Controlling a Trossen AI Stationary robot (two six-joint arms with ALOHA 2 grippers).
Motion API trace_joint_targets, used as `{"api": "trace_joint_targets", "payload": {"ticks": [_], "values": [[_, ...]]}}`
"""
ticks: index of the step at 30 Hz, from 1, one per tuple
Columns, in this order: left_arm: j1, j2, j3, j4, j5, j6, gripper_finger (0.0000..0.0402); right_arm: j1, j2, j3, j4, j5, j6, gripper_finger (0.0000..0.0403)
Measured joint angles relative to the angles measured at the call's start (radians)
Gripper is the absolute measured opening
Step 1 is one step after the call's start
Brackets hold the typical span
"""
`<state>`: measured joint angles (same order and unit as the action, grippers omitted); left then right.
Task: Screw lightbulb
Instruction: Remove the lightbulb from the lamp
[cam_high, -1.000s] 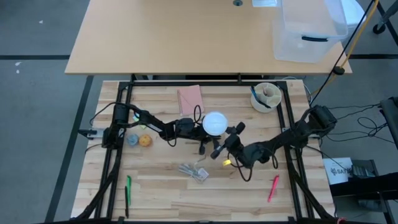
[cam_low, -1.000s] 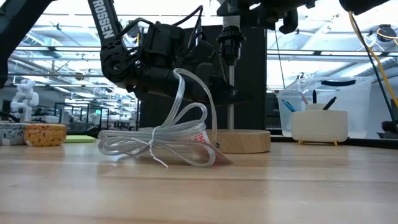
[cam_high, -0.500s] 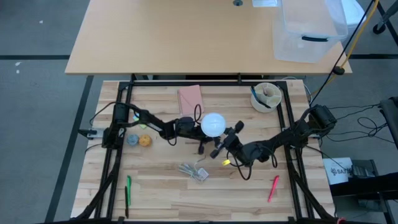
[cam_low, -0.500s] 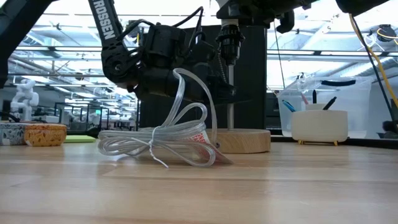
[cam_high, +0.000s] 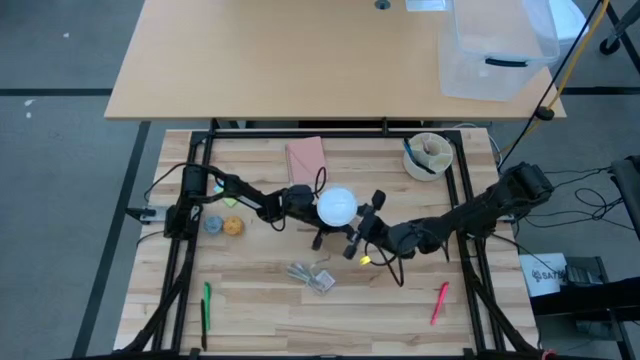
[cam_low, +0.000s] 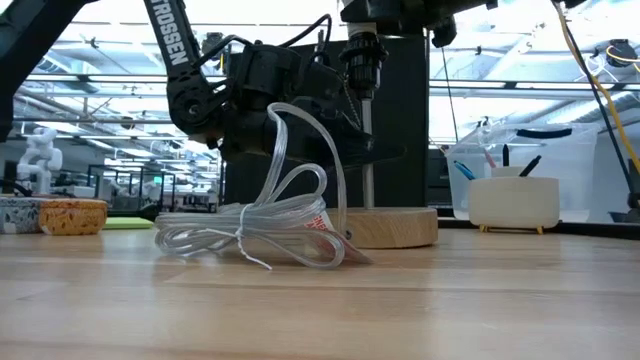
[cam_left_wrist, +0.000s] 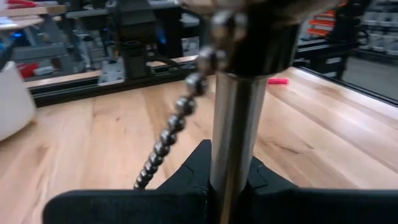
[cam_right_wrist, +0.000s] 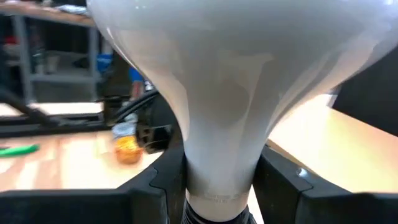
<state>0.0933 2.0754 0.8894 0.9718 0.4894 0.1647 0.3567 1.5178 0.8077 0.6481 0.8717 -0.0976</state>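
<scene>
- Though the lightbulb (cam_high: 337, 206) shows from above as a white dome near the middle of the worktop (cam_high: 260, 300), its screw base is hidden under it there, and the right wrist view cuts off the dome's upper part.
- In that wrist view the bulb's neck (cam_right_wrist: 221, 149) narrows down between the right gripper's dark fingers (cam_right_wrist: 158, 180), which are clamped on it from both sides.
- At table height a coiled clear cord (cam_low: 255, 225) covers part of the wooden base (cam_low: 390, 226), and the bulb is out of the picture above the socket (cam_low: 360, 60).
- The left gripper (cam_high: 300, 203) has its fingers closed on the metal stem (cam_left_wrist: 233, 134) of the lamp stand; a bead chain (cam_left_wrist: 171, 134) hangs beside it.
- The left arm reaches in low from the left, stretched toward the centre.
- The right arm comes from the right edge, bent low, its right gripper (cam_high: 352, 221) right beside the bulb.
</scene>
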Motion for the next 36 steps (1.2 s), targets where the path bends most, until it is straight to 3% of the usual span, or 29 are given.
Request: {"api": "trace_joint_targets", "payload": {"ticks": [5, 16, 20, 36], "values": [[0.009, 0.0, -0.001, -0.006, 0.09, 0.01, 0.0023, -0.038, -0.047, 0.0, -0.102, -0.176, -0.008, 0.0139], [0.009, 0.001, -0.002, -0.02, 0.301, 0.006, 0.002, -0.201, -0.102, 0.001, -0.212, -0.738, -0.069, 0.0139], [0.009, 0.002, -0.002, -0.024, 0.359, -0.001, 0.002, -0.257, -0.1, 0.001, -0.211, -0.891, -0.078, 0.0139], [0.008, 0.002, 0.0, -0.027, 0.41, 0.009, 0.0019, -0.367, -0.095, 0.0, -0.195, -1.242, -0.132, 0.0139]]}}
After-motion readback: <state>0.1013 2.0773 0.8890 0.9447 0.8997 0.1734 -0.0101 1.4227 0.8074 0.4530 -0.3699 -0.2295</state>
